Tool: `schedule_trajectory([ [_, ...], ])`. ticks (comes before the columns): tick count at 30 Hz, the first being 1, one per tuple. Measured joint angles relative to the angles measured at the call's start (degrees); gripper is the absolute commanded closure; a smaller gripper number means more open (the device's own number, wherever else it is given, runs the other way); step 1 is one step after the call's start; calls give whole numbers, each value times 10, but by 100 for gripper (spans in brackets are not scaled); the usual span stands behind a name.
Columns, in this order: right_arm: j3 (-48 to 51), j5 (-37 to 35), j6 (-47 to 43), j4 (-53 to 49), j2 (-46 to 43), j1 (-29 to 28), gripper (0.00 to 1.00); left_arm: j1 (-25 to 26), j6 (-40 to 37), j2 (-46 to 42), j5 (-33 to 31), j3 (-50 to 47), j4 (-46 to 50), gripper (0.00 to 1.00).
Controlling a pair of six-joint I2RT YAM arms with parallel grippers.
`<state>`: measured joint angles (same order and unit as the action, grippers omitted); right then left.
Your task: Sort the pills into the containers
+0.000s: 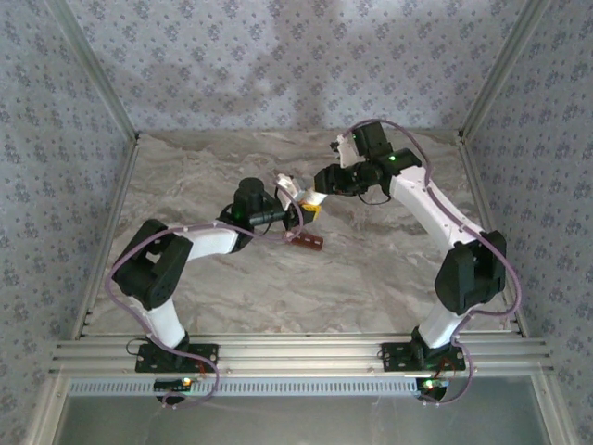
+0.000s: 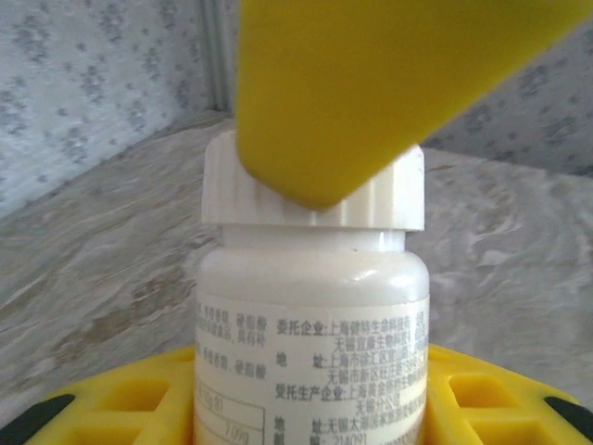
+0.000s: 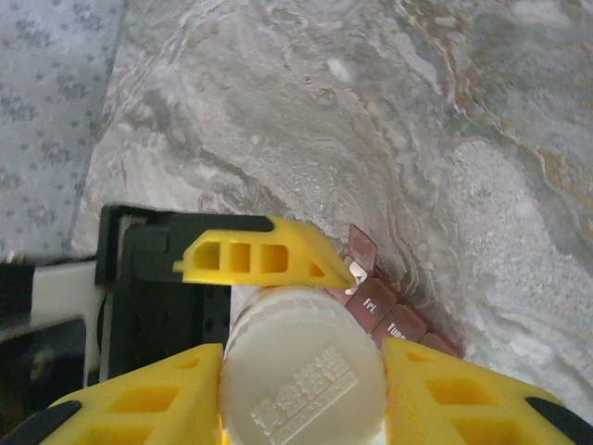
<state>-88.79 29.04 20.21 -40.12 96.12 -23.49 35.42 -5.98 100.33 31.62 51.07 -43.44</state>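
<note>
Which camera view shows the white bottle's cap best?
The right wrist view: the cap faces the camera, embossed top clear, between yellow fingers. Left wrist shows its ribbed side, partly behind a yellow finger. Top external: too small to tell.

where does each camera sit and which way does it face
top external: above and behind the bases, looking down at the table; left arm and right arm show.
left wrist: low, looking level at the bottle held in the left gripper.
right wrist: above, looking down on the cap between the fingers of the right gripper; containers beside.
shared: both wrist views see the bottle.
</note>
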Motion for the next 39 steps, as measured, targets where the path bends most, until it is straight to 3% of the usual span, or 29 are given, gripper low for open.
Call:
schedule_trajectory([
  [5,35,-19,95,32,3,-4,59,26,-37,-3,-100,-23,0,100],
  [12,48,-40,160,59,3,-12,57,33,-54,-3,-143,-30,-1,100],
  [21,37,-42,186,54,3,-14,48,33,-51,-2,-141,-30,-24,100],
  [32,11,-28,191,47,1,5,17,37,-43,4,-108,-27,-73,100],
  [39,19,-7,168,58,-31,40,15,36,-31,12,-79,-17,-74,100],
])
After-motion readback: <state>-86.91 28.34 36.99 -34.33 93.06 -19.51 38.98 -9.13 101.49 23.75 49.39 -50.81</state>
